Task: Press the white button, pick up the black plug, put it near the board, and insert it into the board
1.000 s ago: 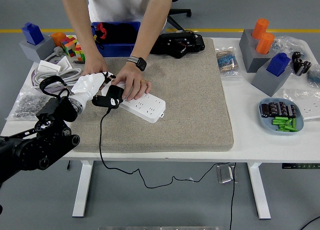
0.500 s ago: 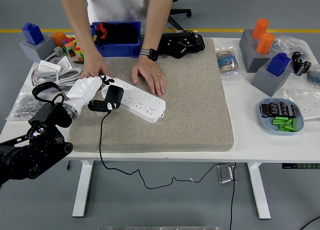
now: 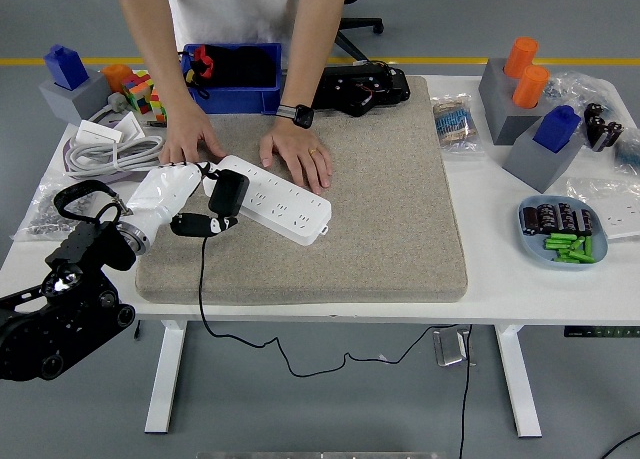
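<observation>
While low, left hand (image 3: 178,201) (white-gloved) touching black plug (image 3: 226,193)

**Bright, even overhead light, sharp picture**

The room is evenly lit from above; shadows under the white table (image 3: 480,289) are soft. No glare anywhere. Focus holds across the grey mat (image 3: 380,209), with faint softness at the corners.

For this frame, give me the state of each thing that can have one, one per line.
Black plug: sitting on the left end of the white power strip; full insertion cannot be told.
White power strip: flat on the grey mat, other sockets free.
Left hand: white-covered, beside the plug, fingers at its cord end.
Person's hands: flat on the mat beside the strip.
Blue bin: open.
</observation>
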Tool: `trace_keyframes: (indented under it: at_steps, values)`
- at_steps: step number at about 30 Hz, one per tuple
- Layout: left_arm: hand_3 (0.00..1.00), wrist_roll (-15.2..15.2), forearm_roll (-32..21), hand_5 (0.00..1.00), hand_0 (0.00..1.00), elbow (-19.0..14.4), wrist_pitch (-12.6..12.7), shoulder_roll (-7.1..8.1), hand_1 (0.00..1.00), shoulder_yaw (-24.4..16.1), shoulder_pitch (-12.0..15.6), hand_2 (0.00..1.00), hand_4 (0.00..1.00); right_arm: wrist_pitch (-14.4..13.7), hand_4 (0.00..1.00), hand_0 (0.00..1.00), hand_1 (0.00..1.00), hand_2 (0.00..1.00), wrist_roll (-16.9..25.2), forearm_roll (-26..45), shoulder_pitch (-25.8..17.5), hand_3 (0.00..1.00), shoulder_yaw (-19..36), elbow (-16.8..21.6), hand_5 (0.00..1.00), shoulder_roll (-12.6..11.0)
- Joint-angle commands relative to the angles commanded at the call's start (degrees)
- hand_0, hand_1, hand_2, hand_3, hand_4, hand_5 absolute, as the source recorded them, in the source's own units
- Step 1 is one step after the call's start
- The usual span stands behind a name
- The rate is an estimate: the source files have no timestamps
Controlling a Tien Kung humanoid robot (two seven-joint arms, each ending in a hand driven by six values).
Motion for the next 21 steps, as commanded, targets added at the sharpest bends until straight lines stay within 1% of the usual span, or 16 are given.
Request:
trace_keyframes:
  at_steps: [6, 11, 14, 21]
  values:
    - [0.747, 0.11, 0.09, 0.379, 0.793, 0.47, -0.06, -0.53, 0.821, 0.69, -0.33, 0.747, 0.876, 0.0, 0.618, 0.745, 0.622, 0.62, 0.04, -0.02, -0.07, 0.596, 0.19, 0.02, 0.389, 0.05]
    - [0.747, 0.5, 0.28, 0.379, 0.793, 1.92, -0.32, -1.68, 0.821, 1.26, -0.91, 0.747, 0.876, -0.05, 0.618, 0.745, 0.622, 0.62, 0.08, -0.01, -0.18, 0.596, 0.27, -0.03, 0.389, 0.14]
    - [0.745, 0.78, 0.44, 0.378, 0.79, 2.57, -0.5, -2.12, 0.82, 1.2, -1.42, 0.752, 0.874, -0.07, 0.618, 0.745, 0.622, 0.62, 0.1, 0.0, -0.16, 0.596, 0.21, -0.05, 0.389, 0.1]
    - [0.744, 1.0, 0.37, 0.373, 0.789, 4.24, -0.76, -2.52, 0.818, 1.6, -2.62, 0.752, 0.867, -0.16, 0.619, 0.745, 0.621, 0.62, 0.19, -0.01, -0.03, 0.596, 0.52, -0.02, 0.389, 0.12]
